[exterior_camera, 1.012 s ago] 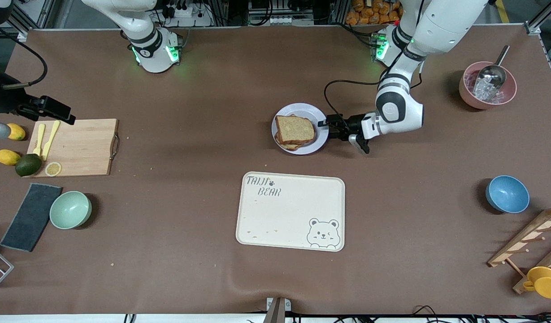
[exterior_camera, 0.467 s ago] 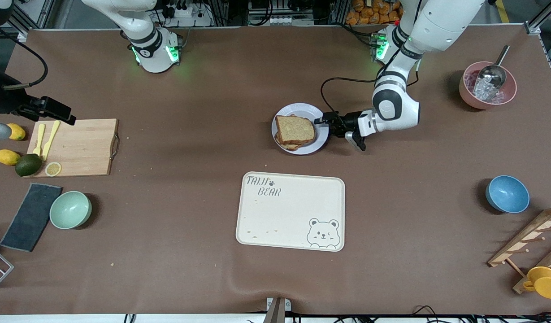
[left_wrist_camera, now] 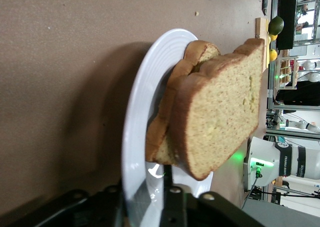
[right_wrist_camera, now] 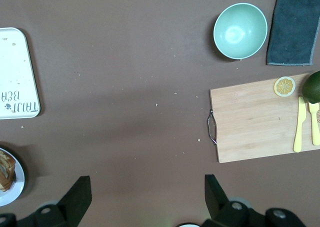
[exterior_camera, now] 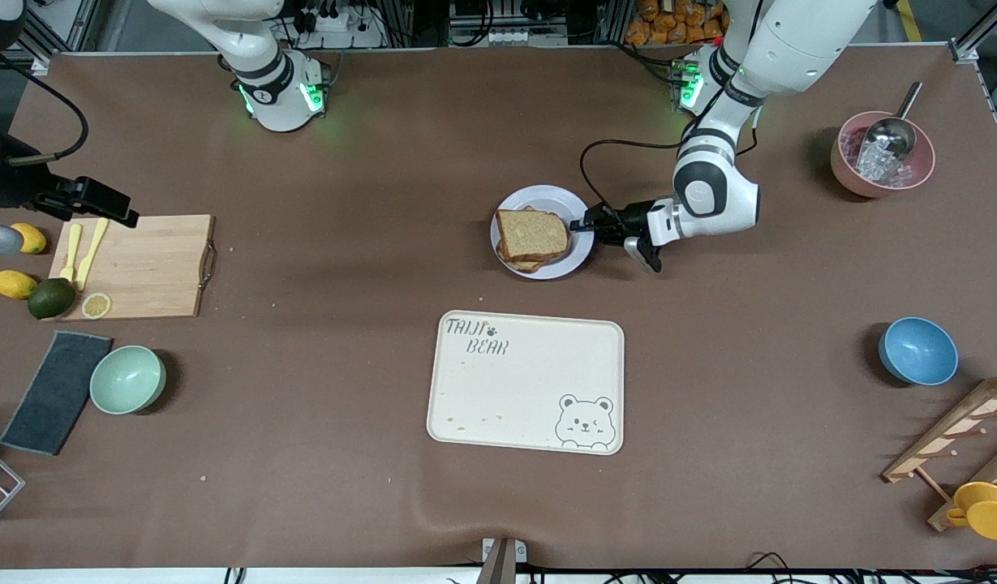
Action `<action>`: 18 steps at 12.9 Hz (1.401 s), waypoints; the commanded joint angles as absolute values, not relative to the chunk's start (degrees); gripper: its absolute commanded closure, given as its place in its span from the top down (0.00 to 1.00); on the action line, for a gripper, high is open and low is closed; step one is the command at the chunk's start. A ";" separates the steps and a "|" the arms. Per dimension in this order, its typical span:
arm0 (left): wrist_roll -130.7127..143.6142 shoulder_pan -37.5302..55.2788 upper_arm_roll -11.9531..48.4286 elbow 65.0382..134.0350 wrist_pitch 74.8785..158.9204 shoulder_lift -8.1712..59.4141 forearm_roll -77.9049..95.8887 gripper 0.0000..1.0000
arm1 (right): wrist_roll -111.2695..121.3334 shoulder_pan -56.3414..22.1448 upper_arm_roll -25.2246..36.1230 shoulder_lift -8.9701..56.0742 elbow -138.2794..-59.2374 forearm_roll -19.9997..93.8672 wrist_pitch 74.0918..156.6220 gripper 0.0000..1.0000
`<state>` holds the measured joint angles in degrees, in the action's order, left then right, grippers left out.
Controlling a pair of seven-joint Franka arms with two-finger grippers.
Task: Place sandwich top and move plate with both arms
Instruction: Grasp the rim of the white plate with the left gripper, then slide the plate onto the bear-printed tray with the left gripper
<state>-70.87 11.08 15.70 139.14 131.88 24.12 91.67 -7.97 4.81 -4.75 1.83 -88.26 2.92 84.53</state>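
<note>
We've got a wide table under a matte brown cover, a bit rumpled along the edge nearest the front camera. The cream rectangular tray, with rounded corners and a bear print, lies nearer to the front camera than the plate. Over toward the right arm's end sits a pale wooden cutting board with a metal handle, and nearer the camera than that, a smooth mint-green bowl.

The plate is small, round and glossy white with a faint lavender tint and ridged rings on its rim, sitting about mid-table. The sandwich top, a squarish slice of grainy light-brown bread with a darker crust, lies on another slice on that plate, a little skewed so the lower one peeks out.

The left gripper is down at the plate's rim on the side toward the left arm's end. In the left wrist view its black fingers are still closing around the rim, one above and one below, though the lower one is mostly hidden so we're only fairly sure of that.

The right gripper hangs high over bare table beside the cutting board, its two black fingers spread wide with nothing between them; that arm waits.
</note>
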 commanded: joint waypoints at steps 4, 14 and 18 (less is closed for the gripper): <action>-71.81 9.76 16.44 140.10 132.19 24.26 93.60 0.00 | -8.88 5.18 -5.10 1.93 -87.98 2.64 84.29 1.00; -71.72 0.19 16.52 140.01 120.87 26.10 93.60 0.00 | -8.79 5.36 -5.10 2.28 -87.89 2.55 84.46 1.00; -68.05 -2.73 16.44 138.70 117.69 24.44 93.60 0.00 | -8.79 5.36 -5.10 2.29 -87.89 2.55 84.38 1.00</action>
